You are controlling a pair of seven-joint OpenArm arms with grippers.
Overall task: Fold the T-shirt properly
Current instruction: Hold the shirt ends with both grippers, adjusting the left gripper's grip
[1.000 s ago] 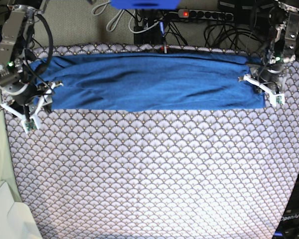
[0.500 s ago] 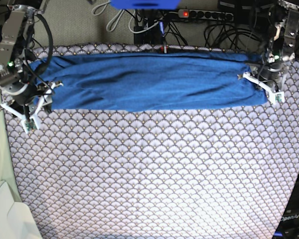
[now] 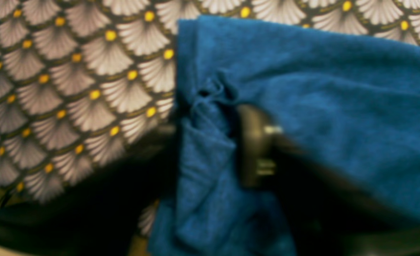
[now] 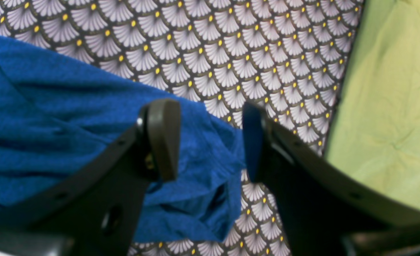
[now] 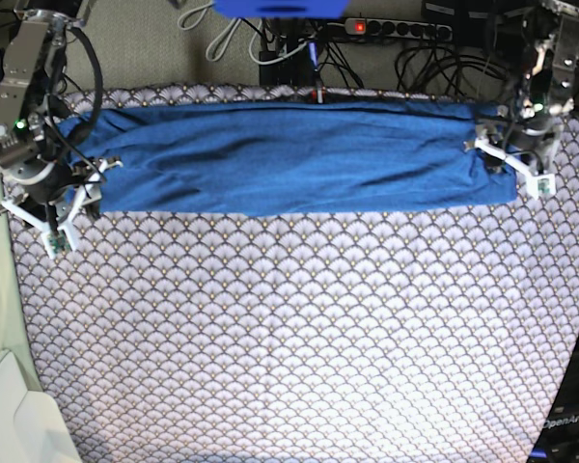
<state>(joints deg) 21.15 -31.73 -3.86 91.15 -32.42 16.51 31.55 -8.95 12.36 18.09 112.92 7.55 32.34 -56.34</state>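
Lying as long folded band across upper frame of bench (image 5: 299, 338): T-shirt (image 5: 289, 159). Right end effector (image 4: 210, 142) open at cloth end, gripping nothing. Left end effector (image 5: 511, 166) at opposite end, state unclear. Likely between folds; next calls for regripping ends.

Tabletop (image 5: 299, 338) covered by a scallop-patterned lilac-white cloth (yellow dots at each fan's base). Behind its far edge, a power strip (image 5: 391, 29) with a lit red switch among tangled dark cables (image 5: 434, 68); pale green sheet (image 4: 391, 89) alongside
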